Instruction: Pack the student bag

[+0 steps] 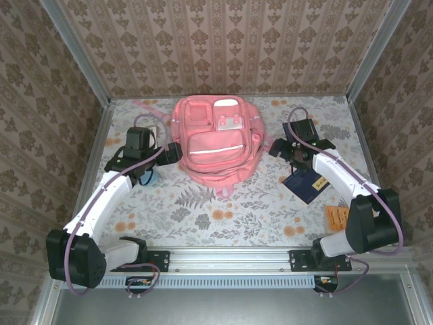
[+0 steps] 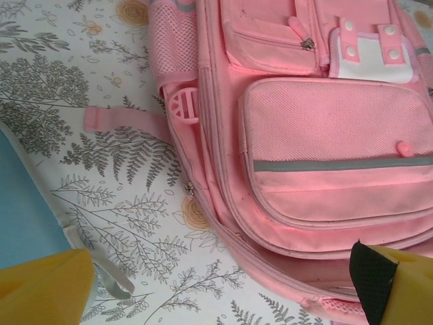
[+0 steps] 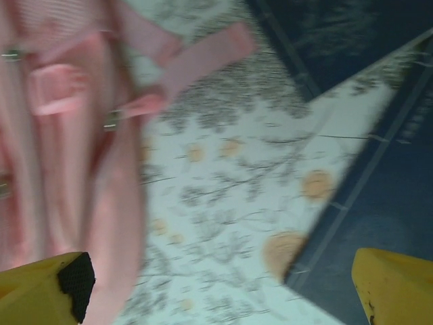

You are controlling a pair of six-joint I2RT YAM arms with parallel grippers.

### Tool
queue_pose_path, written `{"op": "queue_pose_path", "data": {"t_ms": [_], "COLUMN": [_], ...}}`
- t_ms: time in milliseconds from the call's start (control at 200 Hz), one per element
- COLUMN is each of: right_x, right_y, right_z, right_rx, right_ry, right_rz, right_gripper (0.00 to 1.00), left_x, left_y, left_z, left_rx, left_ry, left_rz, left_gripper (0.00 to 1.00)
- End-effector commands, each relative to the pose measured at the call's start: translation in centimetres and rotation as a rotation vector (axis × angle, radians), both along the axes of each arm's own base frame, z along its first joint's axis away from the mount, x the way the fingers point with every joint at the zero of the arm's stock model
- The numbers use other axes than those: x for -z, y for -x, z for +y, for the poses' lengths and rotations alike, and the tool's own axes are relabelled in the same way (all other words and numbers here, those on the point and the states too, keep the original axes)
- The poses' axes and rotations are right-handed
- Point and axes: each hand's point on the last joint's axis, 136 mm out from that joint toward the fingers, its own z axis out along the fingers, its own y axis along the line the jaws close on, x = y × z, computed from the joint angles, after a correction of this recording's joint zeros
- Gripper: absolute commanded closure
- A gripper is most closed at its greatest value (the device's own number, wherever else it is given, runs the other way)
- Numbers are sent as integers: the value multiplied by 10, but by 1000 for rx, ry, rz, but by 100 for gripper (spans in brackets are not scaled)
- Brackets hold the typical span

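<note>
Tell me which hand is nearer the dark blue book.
Right. The right hand hovers open beside the book, at its far edge; the left hand sits across the pink bag, on its other side.

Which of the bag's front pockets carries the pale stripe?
The large lower pocket of the student bag: a grey stripe crosses it. The smaller zip pocket and white-patched pocket above lack one.
</note>
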Motion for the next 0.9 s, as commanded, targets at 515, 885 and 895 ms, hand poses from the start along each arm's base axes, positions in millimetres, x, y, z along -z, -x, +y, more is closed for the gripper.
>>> {"op": "queue_pose_path", "data": {"t_ms": [515,885,895], "right_x": [98,108,109], "right_y": [33,95,98], "right_z": [5,100,102], "right_rx": [-11,-249,-258], "right_ry": [-50,-175,-176], "right_rz": [313,377,381], "right_gripper": [9,12,12], "left_x": [-19,-14,-14], "left_y": [-1,3,4], "left_z": [-18,-36,-36], "left_rx": [60,127,128], "left_ry": [105,91,87], "left_rz": [-14,36,40], "left_gripper": [0,0,0]}}
